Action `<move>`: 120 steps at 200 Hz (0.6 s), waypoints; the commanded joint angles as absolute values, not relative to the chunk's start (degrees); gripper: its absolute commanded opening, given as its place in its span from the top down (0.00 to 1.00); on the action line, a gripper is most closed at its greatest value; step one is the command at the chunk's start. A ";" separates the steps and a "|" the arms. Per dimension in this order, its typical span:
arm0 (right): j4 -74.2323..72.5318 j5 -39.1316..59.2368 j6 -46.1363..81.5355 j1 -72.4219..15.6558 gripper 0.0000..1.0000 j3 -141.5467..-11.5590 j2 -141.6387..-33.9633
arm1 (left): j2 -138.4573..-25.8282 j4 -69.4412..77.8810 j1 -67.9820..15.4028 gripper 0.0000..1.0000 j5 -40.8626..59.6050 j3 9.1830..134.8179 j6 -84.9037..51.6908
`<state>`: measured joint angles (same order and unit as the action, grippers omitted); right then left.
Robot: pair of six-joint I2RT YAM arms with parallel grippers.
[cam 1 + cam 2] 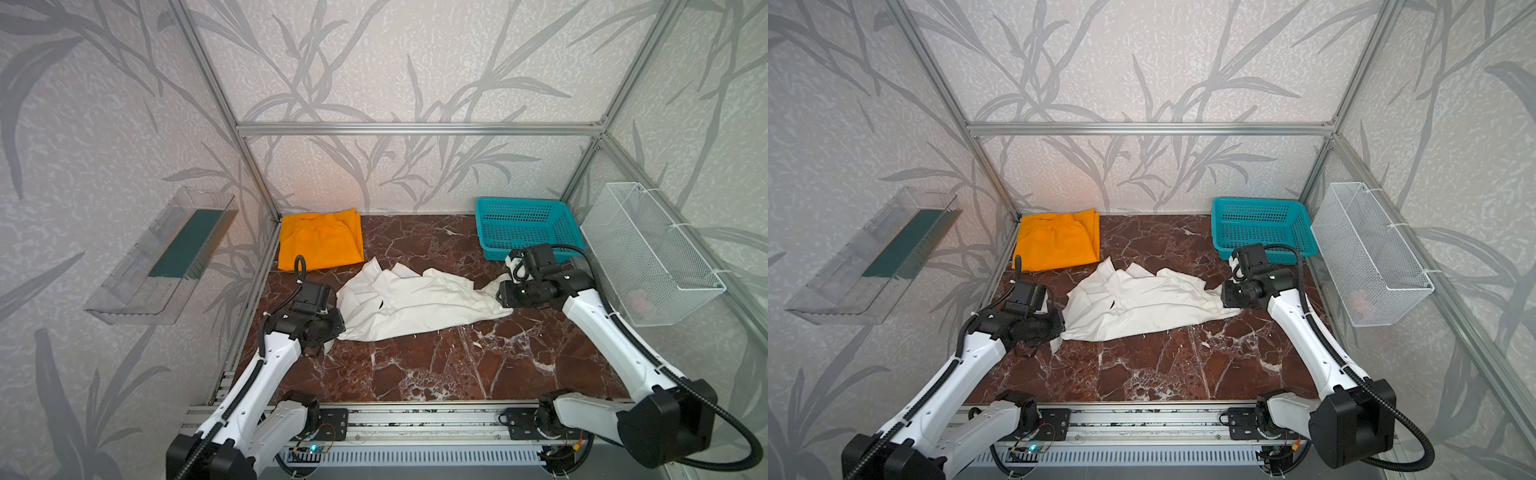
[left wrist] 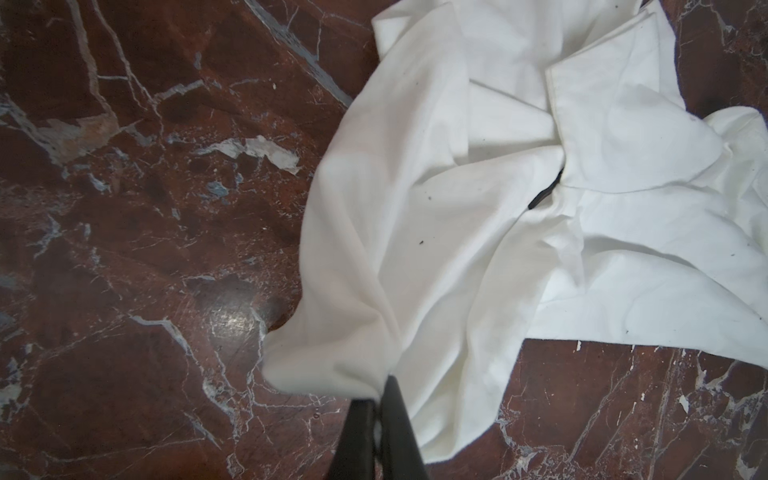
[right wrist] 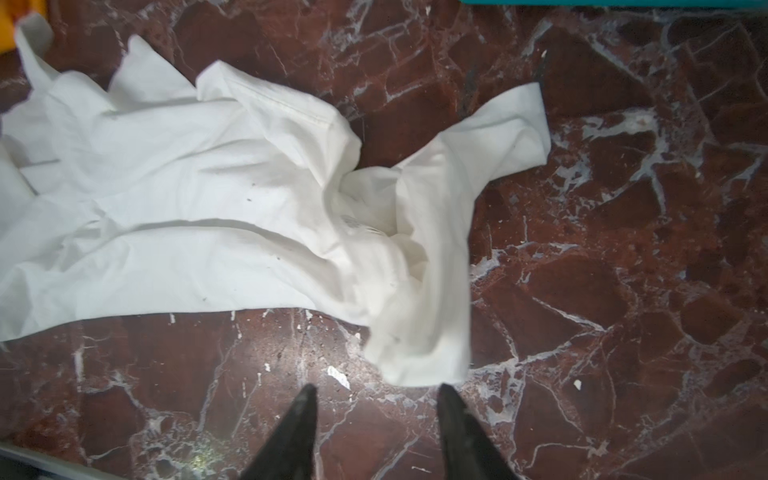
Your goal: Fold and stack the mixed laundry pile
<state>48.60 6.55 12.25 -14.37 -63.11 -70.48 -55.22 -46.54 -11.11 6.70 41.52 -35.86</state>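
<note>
The cell is closed in by walls point(image 1: 374, 62) papered with a grey leaf pattern and braced by an aluminium frame point(image 1: 415, 129). Its floor is formed by a dark red marble tabletop point(image 1: 436, 365), veined in white and seen in both top views point(image 1: 1163, 365). The middle of that surface is covered by the white shirt point(image 1: 415, 303), which is spread out crumpled between the two arms. The orange trousers point(image 1: 320, 243) are laid folded flat in the far left corner, just beside the shirt's far tip; whether the two touch cannot be told. A white wire basket point(image 1: 648, 257) is hung on the right wall and a clear plastic tray point(image 1: 158, 257) on the left wall. A teal basket point(image 1: 519, 203) is set in the far right corner, behind the right arm. At the shirt's left end a bunched corner is pinched in the left gripper point(image 2: 380, 395), whose dark fingers point(image 2: 399, 424) are clenched on the cloth, and creases are drawn out from that grip. At the shirt's right end the right gripper point(image 3: 378, 390) is held with its jaws spread apart and nothing between them. A blurred end of the shirt is seen just ahead of its fingertips point(image 3: 291, 436), gripped by neither.
</note>
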 commanded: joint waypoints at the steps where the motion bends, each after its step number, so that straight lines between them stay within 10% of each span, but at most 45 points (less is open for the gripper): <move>1: 46.81 11.68 9.70 -15.98 0.43 -67.70 -72.20 | -55.78 -46.86 -10.82 1.00 7.15 42.89 -36.57; 120: 34.44 20.20 5.01 -35.59 0.40 -94.98 -114.74 | -54.76 -43.53 -10.90 0.99 11.39 36.92 -42.16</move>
